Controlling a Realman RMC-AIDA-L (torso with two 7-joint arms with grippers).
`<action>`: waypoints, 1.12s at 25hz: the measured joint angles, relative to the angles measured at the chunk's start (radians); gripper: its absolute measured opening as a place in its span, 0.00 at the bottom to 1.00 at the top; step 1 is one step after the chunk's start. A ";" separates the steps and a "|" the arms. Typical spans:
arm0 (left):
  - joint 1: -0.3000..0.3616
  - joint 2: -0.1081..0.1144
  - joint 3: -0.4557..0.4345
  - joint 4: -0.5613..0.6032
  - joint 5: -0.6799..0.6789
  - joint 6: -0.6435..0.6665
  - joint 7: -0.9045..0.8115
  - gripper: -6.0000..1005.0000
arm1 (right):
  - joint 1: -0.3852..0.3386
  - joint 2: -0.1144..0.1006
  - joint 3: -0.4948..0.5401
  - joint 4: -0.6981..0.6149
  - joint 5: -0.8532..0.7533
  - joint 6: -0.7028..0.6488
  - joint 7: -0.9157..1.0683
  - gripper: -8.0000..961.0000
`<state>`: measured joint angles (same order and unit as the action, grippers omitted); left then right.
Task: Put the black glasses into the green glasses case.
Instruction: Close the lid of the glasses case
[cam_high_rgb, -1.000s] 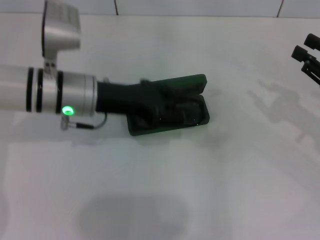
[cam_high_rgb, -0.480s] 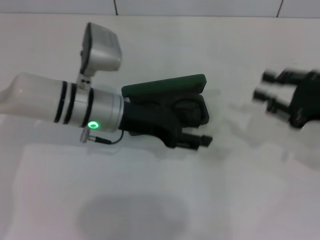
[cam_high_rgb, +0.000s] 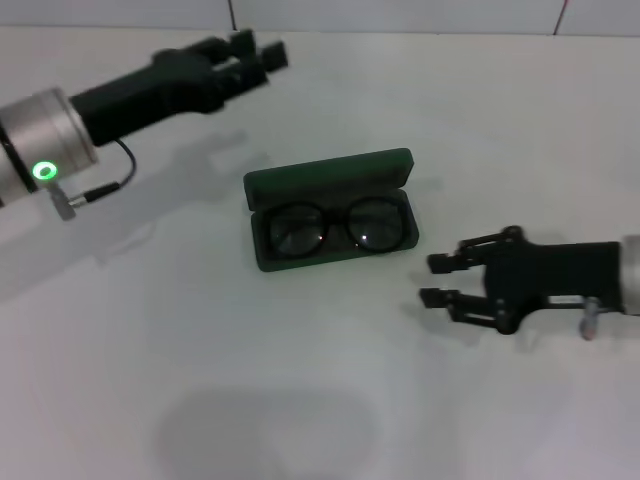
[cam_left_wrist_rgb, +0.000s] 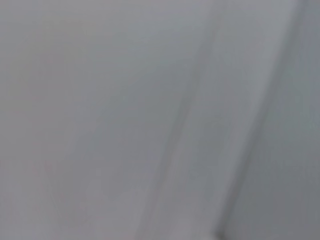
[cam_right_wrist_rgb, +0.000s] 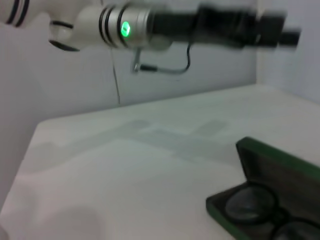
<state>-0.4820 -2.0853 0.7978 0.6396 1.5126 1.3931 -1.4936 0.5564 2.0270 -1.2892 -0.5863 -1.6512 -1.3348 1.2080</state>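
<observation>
The green glasses case (cam_high_rgb: 329, 176) lies open in the middle of the table, lid raised at the far side. The black glasses (cam_high_rgb: 335, 228) lie inside it, lenses up. My left gripper (cam_high_rgb: 258, 48) is open and empty, lifted away at the far left of the case. My right gripper (cam_high_rgb: 435, 280) is open and empty, low over the table just right of the case's near right corner. The right wrist view shows the case (cam_right_wrist_rgb: 272, 157) with the glasses (cam_right_wrist_rgb: 257, 205) in it, and the left arm (cam_right_wrist_rgb: 120, 26) beyond. The left wrist view shows only a blank grey surface.
The white table (cam_high_rgb: 300, 380) spreads around the case. A tiled wall edge (cam_high_rgb: 400, 12) runs along the far side.
My left gripper has left the case and risen to the far left, leaving the glasses in the case. My right gripper has come in from the far right to beside the case.
</observation>
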 joint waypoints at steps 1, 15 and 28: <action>0.000 -0.001 -0.014 -0.004 -0.004 0.000 0.004 0.62 | 0.022 0.001 -0.031 0.019 0.011 0.028 0.011 0.41; 0.007 -0.002 -0.032 -0.009 -0.011 0.008 0.031 0.63 | 0.160 0.001 -0.295 0.091 0.088 0.284 0.154 0.41; 0.002 -0.001 -0.027 -0.009 -0.013 0.009 0.036 0.63 | 0.164 0.001 -0.313 0.079 0.099 0.339 0.145 0.41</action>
<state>-0.4798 -2.0862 0.7709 0.6304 1.5001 1.4021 -1.4576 0.7203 2.0278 -1.6018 -0.5075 -1.5523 -0.9957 1.3528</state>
